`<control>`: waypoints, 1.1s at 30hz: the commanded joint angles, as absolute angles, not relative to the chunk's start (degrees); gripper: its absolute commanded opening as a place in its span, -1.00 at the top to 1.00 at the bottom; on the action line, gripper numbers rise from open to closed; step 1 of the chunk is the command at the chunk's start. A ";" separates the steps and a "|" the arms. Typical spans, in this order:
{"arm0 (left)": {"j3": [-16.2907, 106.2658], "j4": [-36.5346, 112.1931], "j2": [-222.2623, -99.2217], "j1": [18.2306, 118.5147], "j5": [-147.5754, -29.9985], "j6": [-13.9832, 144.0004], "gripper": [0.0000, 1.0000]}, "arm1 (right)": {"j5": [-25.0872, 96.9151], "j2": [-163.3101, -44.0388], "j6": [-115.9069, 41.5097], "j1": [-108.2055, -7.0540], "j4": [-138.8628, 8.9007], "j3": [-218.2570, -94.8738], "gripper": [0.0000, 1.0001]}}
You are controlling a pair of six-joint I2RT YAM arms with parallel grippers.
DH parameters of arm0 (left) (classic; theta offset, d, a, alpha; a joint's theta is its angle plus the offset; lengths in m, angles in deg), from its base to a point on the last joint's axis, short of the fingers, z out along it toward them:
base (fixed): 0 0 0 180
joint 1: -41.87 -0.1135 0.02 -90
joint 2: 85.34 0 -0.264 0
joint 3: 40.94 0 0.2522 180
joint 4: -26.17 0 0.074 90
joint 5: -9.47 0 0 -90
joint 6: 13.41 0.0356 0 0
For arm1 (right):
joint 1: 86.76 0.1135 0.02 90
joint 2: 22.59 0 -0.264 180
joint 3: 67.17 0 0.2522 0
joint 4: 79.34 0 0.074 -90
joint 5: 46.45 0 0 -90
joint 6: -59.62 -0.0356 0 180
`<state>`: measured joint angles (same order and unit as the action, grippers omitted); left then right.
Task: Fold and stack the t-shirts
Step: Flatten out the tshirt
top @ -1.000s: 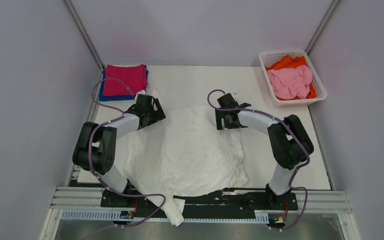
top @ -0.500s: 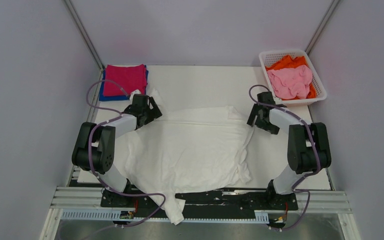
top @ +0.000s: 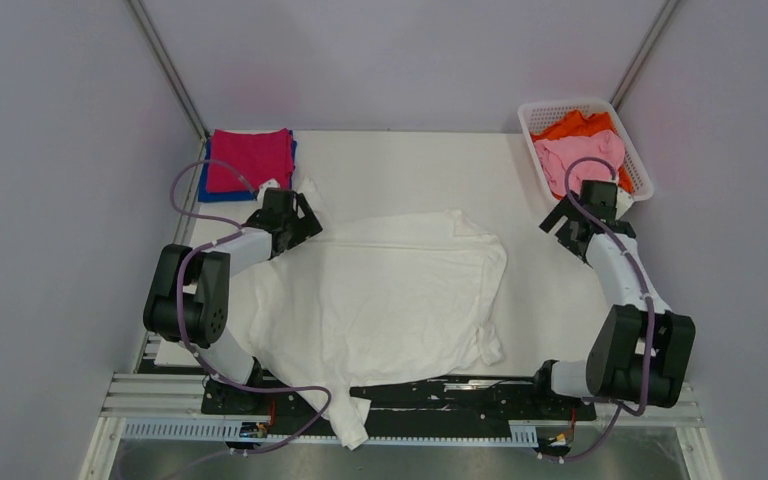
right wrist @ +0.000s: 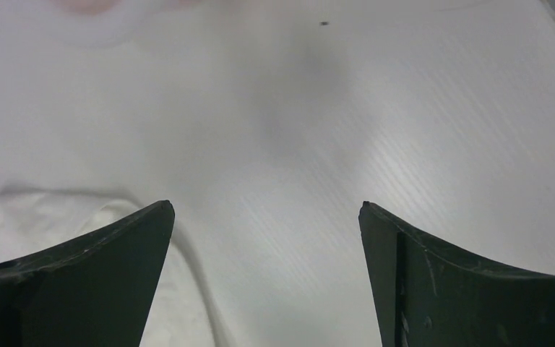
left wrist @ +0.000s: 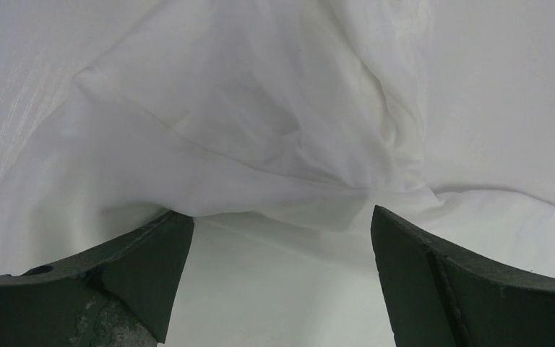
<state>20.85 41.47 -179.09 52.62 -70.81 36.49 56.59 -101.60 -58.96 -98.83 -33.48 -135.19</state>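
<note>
Flattening white tee (top: 390, 290) mid-table, pre-fold prob. L gripper (top: 298, 216) at far-left hem, jaws wide, holding nothing. R gripper (top: 582, 215) likewise empty by basket (top: 570, 102). Next: pinch corners, smooth.

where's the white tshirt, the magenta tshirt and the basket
white t-shirt (top: 390, 290), top external view, middle of the spread cloth
magenta t-shirt (top: 251, 158), top external view, centre of its folded face
basket (top: 565, 103), top external view, far rim

The right gripper (top: 592, 200) is swinging off the white t-shirt (top: 390, 290) and heading right, pulling up just beside the basket (top: 570, 104). Meanwhile the shirt's far right corner is settling out flatter and wider.
</note>
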 commanded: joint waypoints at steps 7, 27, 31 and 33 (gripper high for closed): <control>19.16 43.14 -177.36 51.98 -72.45 37.15 -1.00 | 51.73 -112.62 -40.95 -69.42 -42.64 -144.84 -1.00; 19.02 43.85 -176.74 51.98 -71.24 37.45 -1.00 | 71.48 -130.85 -49.88 -81.45 -33.63 -157.77 -1.00; 19.33 43.95 -176.56 51.98 -71.78 37.61 -1.00 | 66.23 -126.68 -52.87 -84.16 -33.40 -157.91 -0.99; 19.47 43.93 -176.18 51.98 -72.15 37.76 -1.00 | 64.15 -124.87 -52.92 -83.84 -34.12 -157.25 -0.99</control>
